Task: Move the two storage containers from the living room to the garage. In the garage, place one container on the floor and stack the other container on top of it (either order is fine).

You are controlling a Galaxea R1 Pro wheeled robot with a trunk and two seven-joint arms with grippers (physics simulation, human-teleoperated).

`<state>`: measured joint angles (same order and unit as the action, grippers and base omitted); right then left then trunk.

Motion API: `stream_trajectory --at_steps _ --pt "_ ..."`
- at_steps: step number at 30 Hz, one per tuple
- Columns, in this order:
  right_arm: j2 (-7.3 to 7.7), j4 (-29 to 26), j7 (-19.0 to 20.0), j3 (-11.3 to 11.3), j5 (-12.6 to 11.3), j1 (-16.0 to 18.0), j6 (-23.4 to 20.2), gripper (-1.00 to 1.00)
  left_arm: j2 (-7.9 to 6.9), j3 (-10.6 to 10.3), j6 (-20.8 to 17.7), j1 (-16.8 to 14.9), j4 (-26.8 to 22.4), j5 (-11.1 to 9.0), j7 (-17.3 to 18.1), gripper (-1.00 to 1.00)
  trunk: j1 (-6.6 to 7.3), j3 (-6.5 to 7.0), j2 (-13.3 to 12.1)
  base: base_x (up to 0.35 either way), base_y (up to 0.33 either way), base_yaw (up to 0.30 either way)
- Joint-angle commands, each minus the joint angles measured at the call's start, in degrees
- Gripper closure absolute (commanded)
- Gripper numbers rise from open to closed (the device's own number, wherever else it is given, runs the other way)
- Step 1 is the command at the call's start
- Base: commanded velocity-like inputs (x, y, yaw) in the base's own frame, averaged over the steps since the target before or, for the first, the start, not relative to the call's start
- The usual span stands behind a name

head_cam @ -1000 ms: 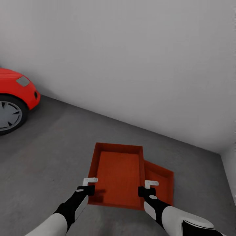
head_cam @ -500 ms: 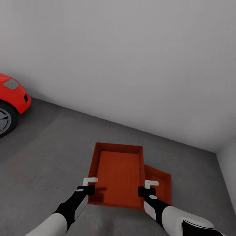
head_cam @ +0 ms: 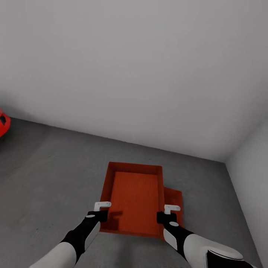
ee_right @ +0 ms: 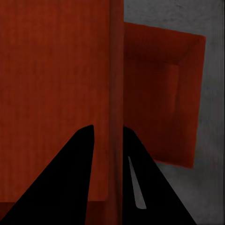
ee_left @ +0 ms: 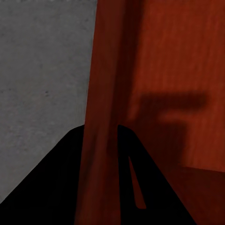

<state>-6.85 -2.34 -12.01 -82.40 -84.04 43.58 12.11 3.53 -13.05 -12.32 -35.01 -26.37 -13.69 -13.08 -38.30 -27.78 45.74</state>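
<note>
I hold one orange-red storage container (head_cam: pixel 134 195) level above the dark grey garage floor (head_cam: pixel 48 167), an arm on each long side. My left gripper (head_cam: pixel 101 212) is shut on its left wall (ee_left: pixel 105 89), and my right gripper (head_cam: pixel 166 214) is shut on its right wall (ee_right: pixel 116 70). The other storage container (head_cam: pixel 175 201) lies on the floor below and to the right, mostly covered by the held one. In the right wrist view this lower container (ee_right: pixel 164 93) shows beside the held wall, with bare floor (ee_right: pixel 213 140) past it.
A plain pale grey wall (head_cam: pixel 134 74) runs close behind the containers and meets a side wall (head_cam: pixel 249 178) at the right corner. A sliver of a red car (head_cam: pixel 3 123) shows at the far left edge. Open floor lies to the left.
The view has swung right, so the red car has nearly left the picture and the right corner has come in. The held container now covers more of the one on the floor.
</note>
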Motion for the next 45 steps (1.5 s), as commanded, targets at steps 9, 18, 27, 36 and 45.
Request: stream_trajectory --at_steps 9,18,27,36,45 --pt "0.08 1.1 -0.1 -1.3 -0.8 0.0 0.0 1.0 -2.21 0.7 0.6 -0.1 -2.5 0.2 -0.8 1.0 -0.01 -0.07 0.1 0.0 0.0 -0.284" --pt "0.08 1.1 -0.1 -1.2 -0.8 0.0 0.0 1.0 -2.21 0.7 0.6 -0.1 -2.5 0.2 -0.8 1.0 -0.01 -0.07 0.1 0.0 0.0 -0.284" --pt "0.08 1.1 -0.1 -1.2 -0.8 0.0 0.0 1.0 -2.21 0.6 0.6 -0.1 -2.5 0.2 -0.8 1.0 -0.01 -0.07 0.1 0.0 0.0 -0.283" --pt "0.08 1.1 -0.1 -1.3 -0.8 0.0 0.0 1.0 -2.21 0.6 0.6 -0.1 -2.8 0.2 -0.6 1.0 -0.01 -0.07 0.1 0.0 0.0 -0.271" --pt "0.08 1.1 -0.1 -1.3 -0.8 0.0 0.0 1.0 -2.2 0.6 0.6 -0.1 -2.8 0.1 -0.6 1.0 -0.01 -0.07 0.1 0.074 -0.03 -0.036"
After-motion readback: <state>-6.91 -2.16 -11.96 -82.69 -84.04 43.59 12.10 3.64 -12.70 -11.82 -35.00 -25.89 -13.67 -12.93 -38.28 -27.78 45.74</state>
